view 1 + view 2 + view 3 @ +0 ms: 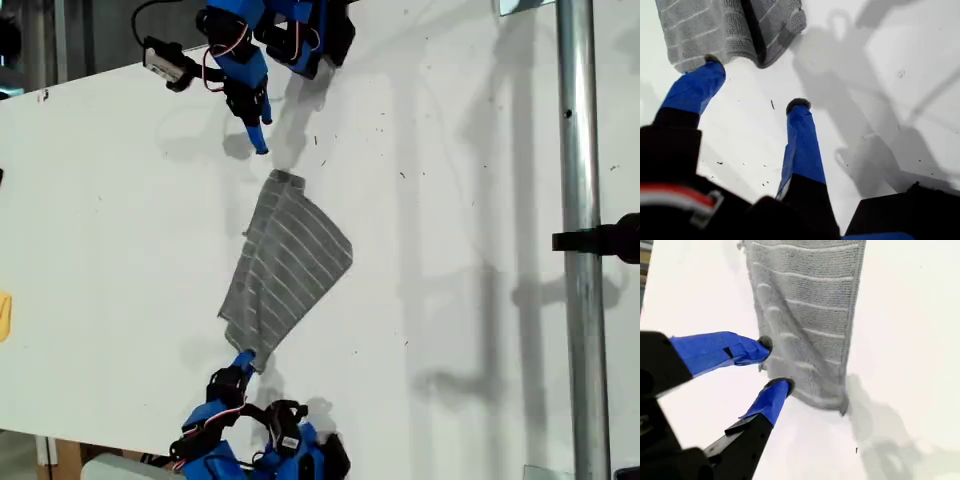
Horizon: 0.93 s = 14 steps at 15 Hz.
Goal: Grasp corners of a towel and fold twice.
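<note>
Towel (285,268) folded on table (120,220), my first gripper (756,82) open, my second gripper (776,365) spread beside its end.

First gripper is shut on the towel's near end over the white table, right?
No. My first gripper is open, jaws apart, holding nothing, as the first wrist view shows. The towel has its end just ahead on the white table.

towel (287,268): soft knitted grey cloth, ribbed, matt, pale raised stripes | my first gripper (756,82): blue smooth plastic-looking fingers, dark fuzzy tips | my second gripper (775,365): blue tape-like wrinkled finger covering, black matt body | table (110,220): white, smooth, speckled | pole (580,200): shiny metal
</note>
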### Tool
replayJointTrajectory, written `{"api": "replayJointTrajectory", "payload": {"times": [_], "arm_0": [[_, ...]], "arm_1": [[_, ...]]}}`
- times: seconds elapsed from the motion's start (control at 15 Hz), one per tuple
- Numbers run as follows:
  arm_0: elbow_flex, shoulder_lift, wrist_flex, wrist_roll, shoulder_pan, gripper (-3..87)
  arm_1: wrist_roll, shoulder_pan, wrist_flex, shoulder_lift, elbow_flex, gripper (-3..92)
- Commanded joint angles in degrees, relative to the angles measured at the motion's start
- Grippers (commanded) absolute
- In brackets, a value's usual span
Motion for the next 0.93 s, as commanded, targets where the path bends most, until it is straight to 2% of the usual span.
{"api": "replayJointTrajectory", "payload": {"times": [0.0,0.07,0.13,0.33,0.53,0.87], "arm_0": [[-5.4,-3.3,-1.6,1.1,0.1,21.3],[-8.7,-6.3,-1.1,1.1,-0.1,27.5],[-12.3,-9.2,-0.4,1.3,0.1,28.5],[-14.8,-11.0,0.5,1.5,0.4,25.3],[-13.9,-10.9,0.8,0.9,1.0,25.0],[-11.6,-9.5,0.8,-0.6,2.3,24.4]], "arm_1": [[0.7,-1.9,-2.5,-1.4,-2.1,29.2],[0.7,-3.1,-3.8,-3.8,-3.2,29.2],[1.1,-4.5,-5.4,-6.3,-4.6,29.2],[4.3,-11.2,-14.1,-15.8,-7.0,28.7],[5.1,-17.6,-22.6,-37.4,-18.5,28.9],[9.1,-27.3,-23.5,-62.0,-38.8,28.7]]}}
